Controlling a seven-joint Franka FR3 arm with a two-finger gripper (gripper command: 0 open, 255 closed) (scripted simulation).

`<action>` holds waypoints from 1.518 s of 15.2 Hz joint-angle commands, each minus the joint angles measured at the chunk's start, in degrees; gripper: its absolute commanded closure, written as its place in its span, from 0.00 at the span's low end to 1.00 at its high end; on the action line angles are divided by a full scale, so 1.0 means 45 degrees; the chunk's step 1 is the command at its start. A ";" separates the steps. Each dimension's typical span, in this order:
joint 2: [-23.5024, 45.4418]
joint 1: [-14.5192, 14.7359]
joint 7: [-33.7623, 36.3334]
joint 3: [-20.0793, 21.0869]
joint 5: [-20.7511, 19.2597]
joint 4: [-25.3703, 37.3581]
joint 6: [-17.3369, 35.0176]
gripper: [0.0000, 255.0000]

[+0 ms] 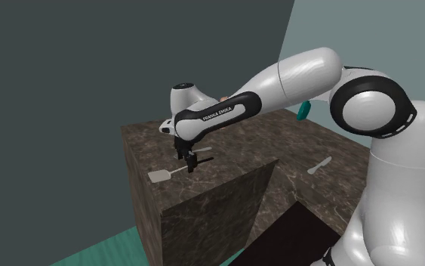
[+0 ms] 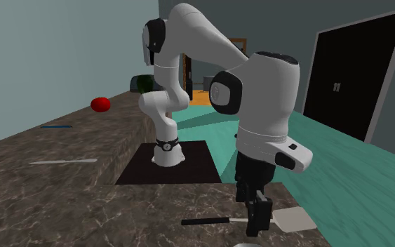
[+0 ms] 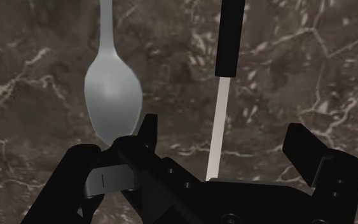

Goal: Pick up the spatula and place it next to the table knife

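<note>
The spatula lies flat on the dark marble counter (image 1: 278, 143), with a black handle (image 2: 204, 222), a thin pale shaft (image 3: 219, 127) and a pale blade (image 2: 295, 219). Its blade (image 1: 160, 175) points toward the counter's edge at the shoulder view's left. My gripper (image 3: 222, 137) is open and hangs low over the shaft, one finger on each side, touching neither. It stands just above the spatula (image 1: 191, 163) and almost reaches the counter (image 2: 257, 223). The table knife (image 1: 320, 165) is a pale slim piece lying far from the gripper, near the arm's base (image 2: 62, 162).
A grey spoon (image 3: 112, 95) lies right beside the spatula, parallel to it. The flat marble counter top lies under the gripper. A red round thing (image 2: 100, 104) and a thin blue item (image 2: 55, 126) sit farther along the counter. The counter edge drops to teal floor.
</note>
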 commanded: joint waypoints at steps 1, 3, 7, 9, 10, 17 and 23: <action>0.0004 0.0000 0.0002 0.0000 -0.0001 -0.0008 0.0014 0.00; 0.0004 0.0000 0.0002 0.0000 -0.0001 -0.0008 0.0014 0.00; 0.0005 0.0000 0.0002 0.0000 -0.0001 -0.0006 0.0014 1.00; 0.0004 0.0000 0.0002 0.0000 -0.0001 -0.0007 0.0013 1.00; 0.0005 0.0000 0.0002 0.0000 -0.0001 -0.0006 0.0013 1.00; -0.0311 -0.0004 -0.0051 0.0014 0.0042 0.0260 -0.0566 1.00; -0.0717 -0.0007 -0.0126 0.0031 0.0098 0.0749 -0.1459 1.00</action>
